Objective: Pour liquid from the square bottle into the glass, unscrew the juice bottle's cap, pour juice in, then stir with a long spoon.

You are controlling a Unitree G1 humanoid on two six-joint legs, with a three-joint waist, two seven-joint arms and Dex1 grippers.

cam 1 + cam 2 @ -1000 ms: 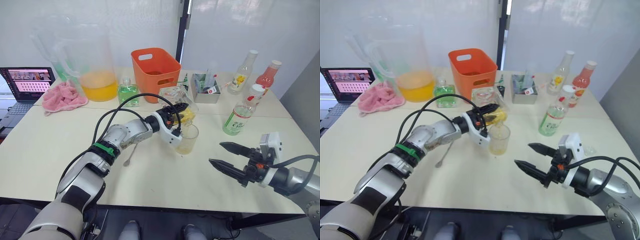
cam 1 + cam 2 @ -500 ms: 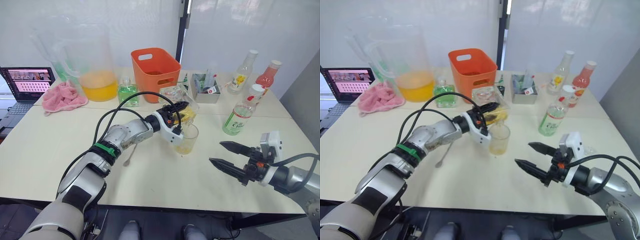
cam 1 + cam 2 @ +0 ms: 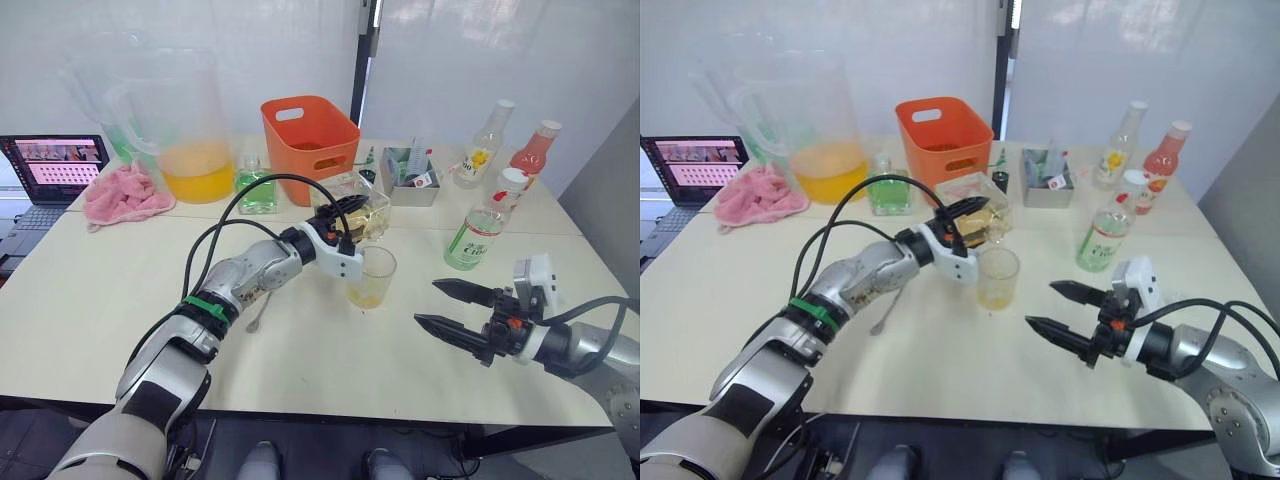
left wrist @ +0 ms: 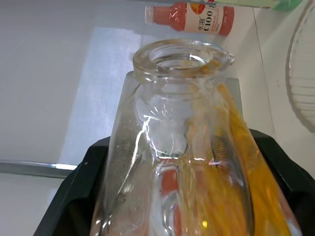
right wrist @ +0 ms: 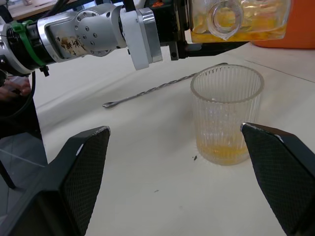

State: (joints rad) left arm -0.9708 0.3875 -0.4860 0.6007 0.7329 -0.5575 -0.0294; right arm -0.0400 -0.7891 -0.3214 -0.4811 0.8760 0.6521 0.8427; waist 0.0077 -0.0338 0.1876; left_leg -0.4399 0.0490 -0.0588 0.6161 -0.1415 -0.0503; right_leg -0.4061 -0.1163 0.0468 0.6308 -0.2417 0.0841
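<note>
On the table [image 3: 90,300], the glass [image 3: 371,277] (ribbed) holds a little yellow liquid.

Five bottles [image 3: 484,235], one glass [image 3: 370,277], two pitchers [image 3: 190,130].

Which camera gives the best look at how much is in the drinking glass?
The right wrist view: the glass is close, with a thin yellow layer at its bottom. The head views show it small, beside the left gripper.
</note>
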